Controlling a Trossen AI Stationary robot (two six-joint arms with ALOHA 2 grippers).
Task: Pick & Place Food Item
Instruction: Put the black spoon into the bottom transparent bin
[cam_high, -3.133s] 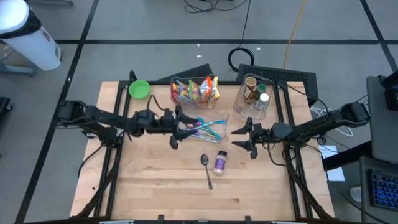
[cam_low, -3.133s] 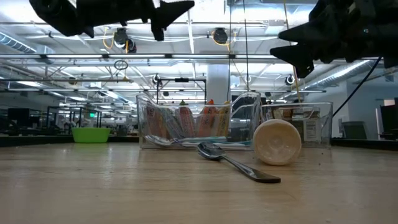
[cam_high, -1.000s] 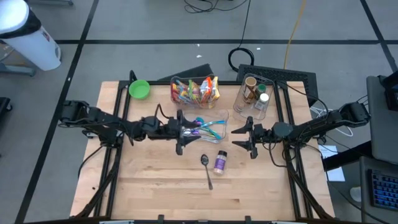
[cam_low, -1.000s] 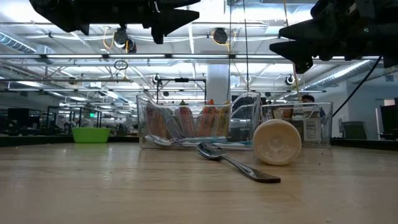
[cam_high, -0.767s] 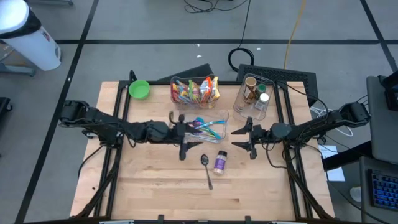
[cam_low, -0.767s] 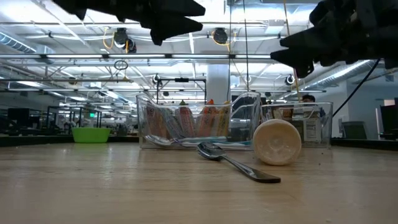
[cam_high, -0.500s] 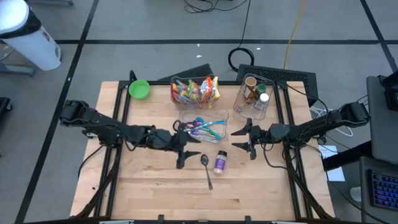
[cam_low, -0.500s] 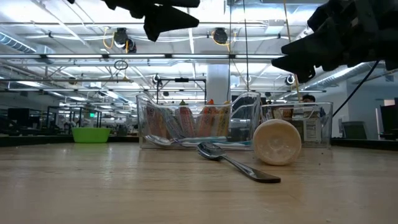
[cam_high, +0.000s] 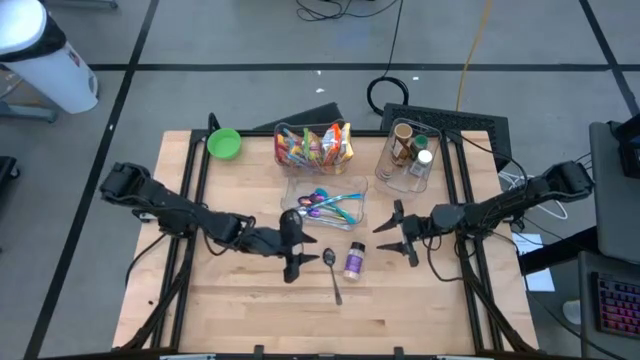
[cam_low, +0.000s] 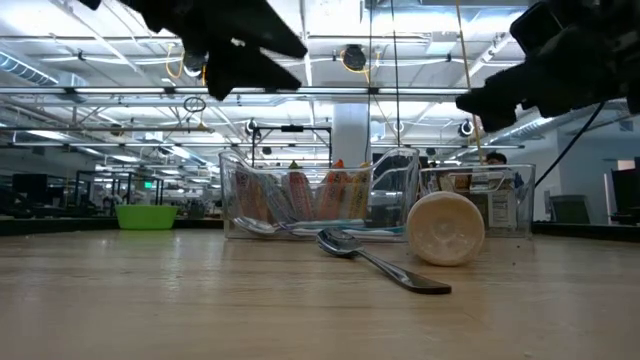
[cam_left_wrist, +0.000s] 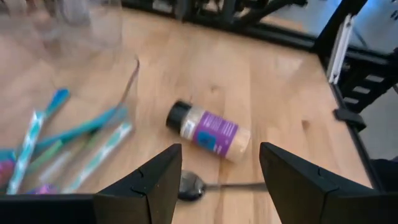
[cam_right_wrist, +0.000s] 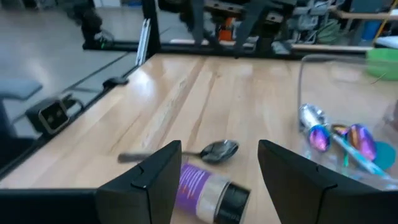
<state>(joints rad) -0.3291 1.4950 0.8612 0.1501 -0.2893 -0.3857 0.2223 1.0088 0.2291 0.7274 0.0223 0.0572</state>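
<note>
A small spice jar (cam_high: 354, 261) with a black cap and purple label lies on its side on the wooden table, beside a metal spoon (cam_high: 332, 272). It also shows in the left wrist view (cam_left_wrist: 208, 130), the right wrist view (cam_right_wrist: 208, 190) and the low view (cam_low: 446, 229). My left gripper (cam_high: 293, 245) is open and empty above the table, just left of the spoon's bowl; its fingers frame the jar in its wrist view (cam_left_wrist: 221, 186). My right gripper (cam_high: 402, 234) is open and empty, hovering right of the jar, which shows between its fingers (cam_right_wrist: 217, 180).
A clear tray of coloured utensils (cam_high: 325, 203) sits just beyond the jar. A clear bin of snack packets (cam_high: 313, 145) and a clear bin of bottles (cam_high: 408, 155) stand at the far edge, with a green bowl (cam_high: 224, 143) at the far left. Bare wood lies toward the near edge.
My left gripper has moved from over the utensil tray toward the table's near edge, ending beside the spoon, still open. My right gripper has shifted slightly toward the near edge. The jar and spoon have not moved.
</note>
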